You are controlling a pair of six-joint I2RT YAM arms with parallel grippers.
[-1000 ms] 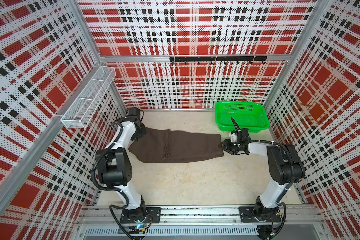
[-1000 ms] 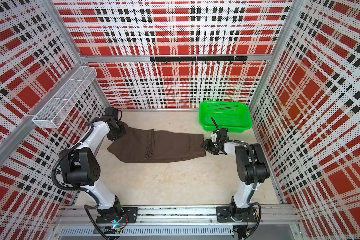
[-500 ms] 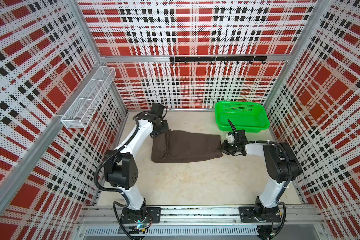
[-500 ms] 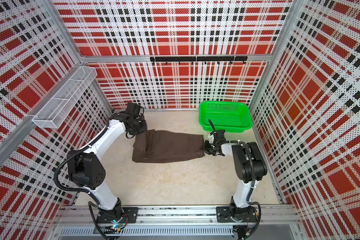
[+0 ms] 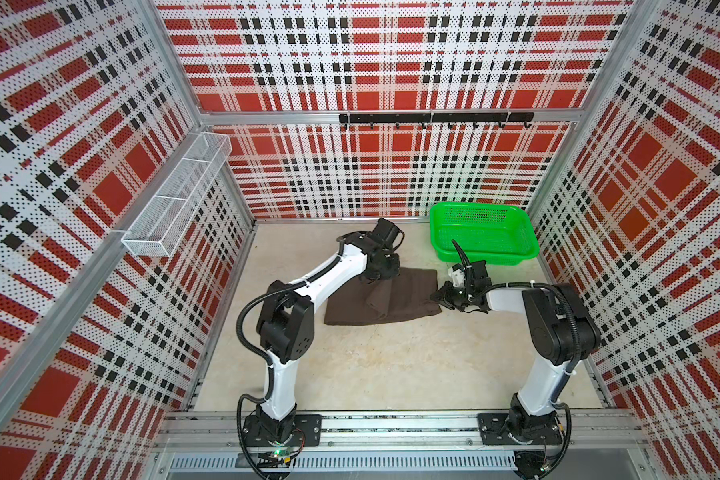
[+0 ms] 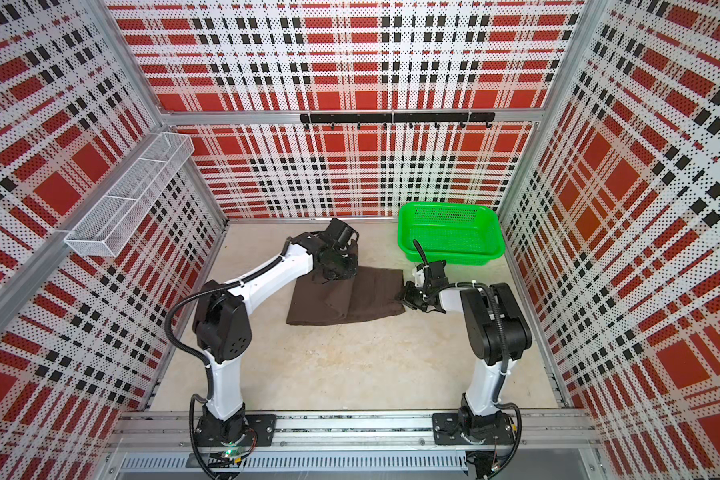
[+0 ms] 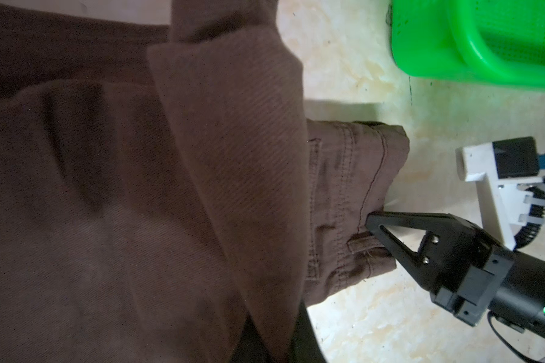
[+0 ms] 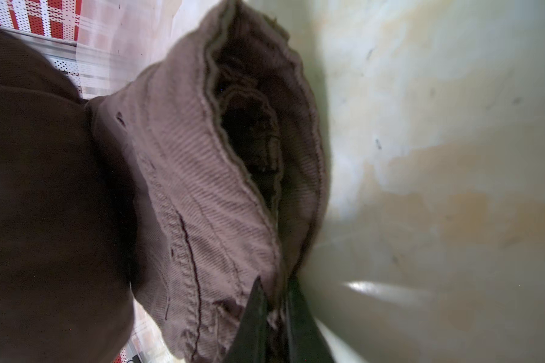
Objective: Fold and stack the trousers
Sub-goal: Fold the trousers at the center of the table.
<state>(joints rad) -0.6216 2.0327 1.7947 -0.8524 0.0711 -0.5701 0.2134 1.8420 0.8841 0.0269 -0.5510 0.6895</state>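
Mid-fold: 1 crosswise fold under way. Trousers (image 5: 391, 303) on table just in front of green basket (image 5: 495, 255), partly doubled over. Left gripper (image 5: 385, 270) clamped on raised leg ends, level with basket's front wall. Right gripper (image 5: 438, 296) pinched tight on waistband, close under basket. Next, probably: carry leg ends across to waistband, lay flat, release.

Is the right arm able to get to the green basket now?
Probably yes. The green basket sits close behind the right gripper, bare table between; but the gripper pinches the trousers and would drag them.
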